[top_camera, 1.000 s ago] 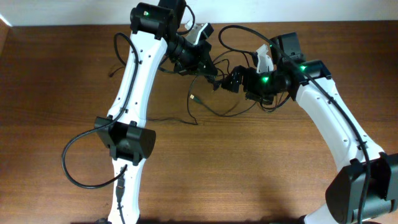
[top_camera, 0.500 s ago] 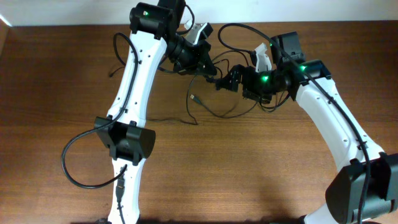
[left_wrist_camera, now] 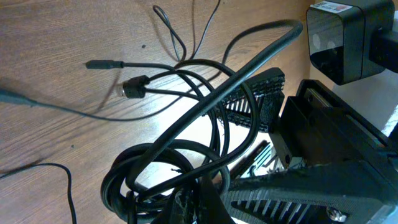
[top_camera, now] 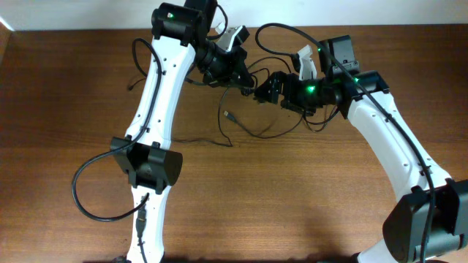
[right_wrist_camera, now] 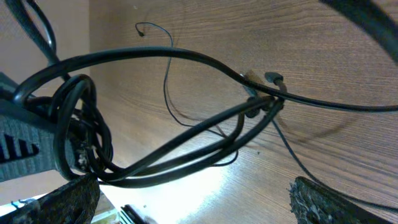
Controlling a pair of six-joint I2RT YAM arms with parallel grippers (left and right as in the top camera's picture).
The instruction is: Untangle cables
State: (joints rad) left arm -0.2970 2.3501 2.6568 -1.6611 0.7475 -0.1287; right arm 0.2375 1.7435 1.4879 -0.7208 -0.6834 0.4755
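Observation:
The cables (top_camera: 252, 120) are thin black cords tangled between the two grippers at the back middle of the table. My left gripper (top_camera: 247, 79) is shut, with a coiled bunch of them (left_wrist_camera: 168, 168) right by it, its fingers at the bottom of the left wrist view (left_wrist_camera: 199, 204). A small plug end (top_camera: 228, 115) lies on the wood; it also shows in the left wrist view (left_wrist_camera: 134, 88). My right gripper (top_camera: 265, 90) is right beside the left one, open wide. In the right wrist view (right_wrist_camera: 199, 205) the cords (right_wrist_camera: 205, 130) run across above its spread fingers, untouched.
A loose thin cord (top_camera: 197, 140) trails left over the wood toward the left arm. A thick black arm wire (top_camera: 91, 193) loops out at the left arm's base. The white wall edge (top_camera: 88, 14) runs along the back. The right wrist's camera box (left_wrist_camera: 339, 40) is close to the left gripper.
My right gripper has moved left and a little back, closer to the left gripper. The hanging cord loops have shifted with it. The left gripper has stayed put.

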